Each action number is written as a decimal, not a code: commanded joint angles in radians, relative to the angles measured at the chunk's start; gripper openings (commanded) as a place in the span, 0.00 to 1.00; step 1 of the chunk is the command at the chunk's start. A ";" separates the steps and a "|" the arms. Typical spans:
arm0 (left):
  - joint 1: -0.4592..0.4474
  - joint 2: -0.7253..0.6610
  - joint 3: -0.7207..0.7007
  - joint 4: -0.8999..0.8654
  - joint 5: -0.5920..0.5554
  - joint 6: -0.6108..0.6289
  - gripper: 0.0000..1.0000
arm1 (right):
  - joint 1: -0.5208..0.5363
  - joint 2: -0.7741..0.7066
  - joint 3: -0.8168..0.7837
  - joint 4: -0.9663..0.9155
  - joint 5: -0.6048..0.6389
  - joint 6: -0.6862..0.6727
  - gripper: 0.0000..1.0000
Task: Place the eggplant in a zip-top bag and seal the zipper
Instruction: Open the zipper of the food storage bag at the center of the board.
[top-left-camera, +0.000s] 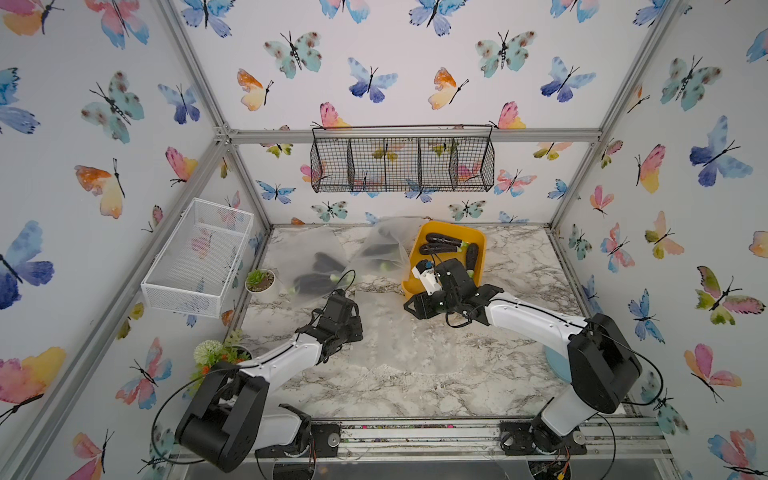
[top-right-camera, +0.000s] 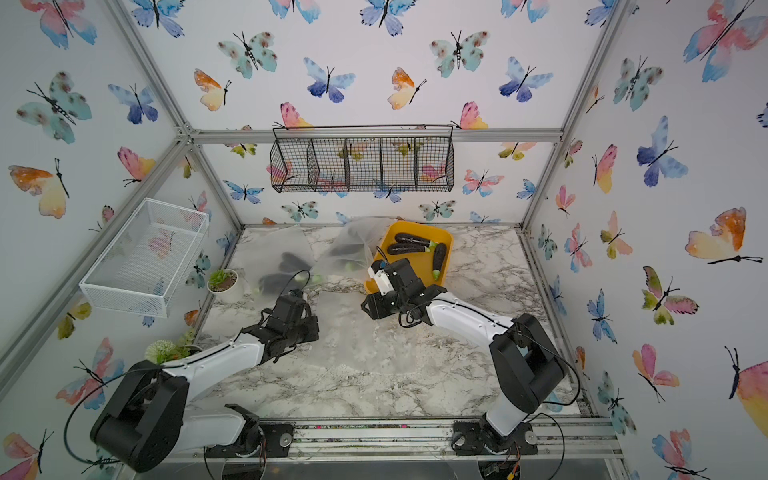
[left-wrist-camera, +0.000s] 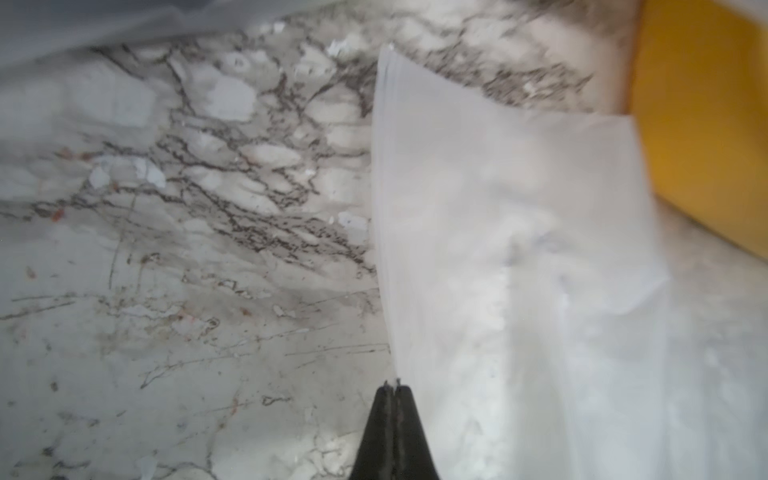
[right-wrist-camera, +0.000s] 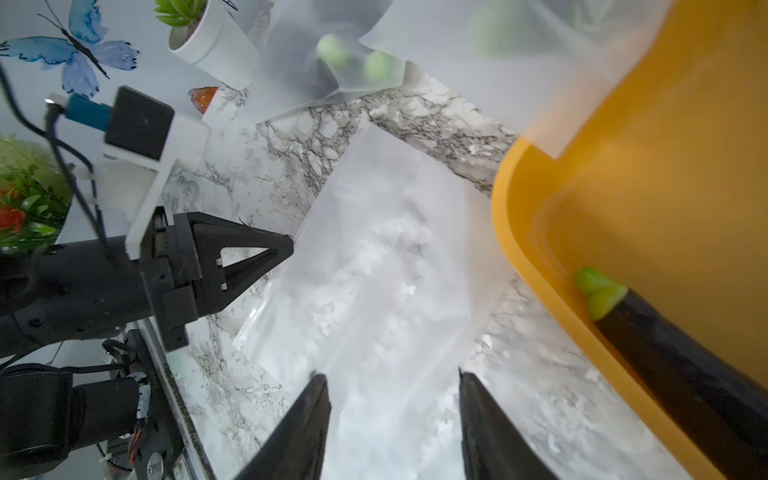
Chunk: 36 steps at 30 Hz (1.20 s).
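An empty clear zip-top bag (top-left-camera: 399, 332) (top-right-camera: 353, 332) lies on the marble table between my arms. My left gripper (left-wrist-camera: 392, 386) is shut, pinching the bag's edge (left-wrist-camera: 384, 208); the right wrist view shows its tip (right-wrist-camera: 289, 243) on that edge. My right gripper (right-wrist-camera: 392, 380) hangs open over the bag (right-wrist-camera: 386, 257), one finger on each side and nothing gripped. Three dark eggplants (top-left-camera: 442, 240) (top-right-camera: 411, 239) lie in the yellow tray (top-left-camera: 478, 237). One eggplant (right-wrist-camera: 685, 365) lies against the tray wall close to my right gripper.
Two frosted bags holding eggplants (top-left-camera: 316, 272) (top-left-camera: 382, 249) lie at the back of the table. A small potted succulent (top-left-camera: 259, 280) and a flower pot (top-left-camera: 216, 353) stand at the left. A white mesh basket (top-left-camera: 199, 253) and a black wire basket (top-left-camera: 401, 164) hang on the walls.
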 joint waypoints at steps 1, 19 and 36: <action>0.000 -0.101 -0.013 0.050 0.069 0.000 0.00 | 0.036 0.027 0.045 0.013 -0.021 0.036 0.52; -0.051 -0.251 -0.136 0.187 0.194 0.020 0.00 | 0.085 0.276 0.250 0.172 -0.150 0.334 0.49; -0.074 -0.226 -0.124 0.184 0.168 0.012 0.00 | 0.092 0.318 0.201 0.211 -0.138 0.356 0.32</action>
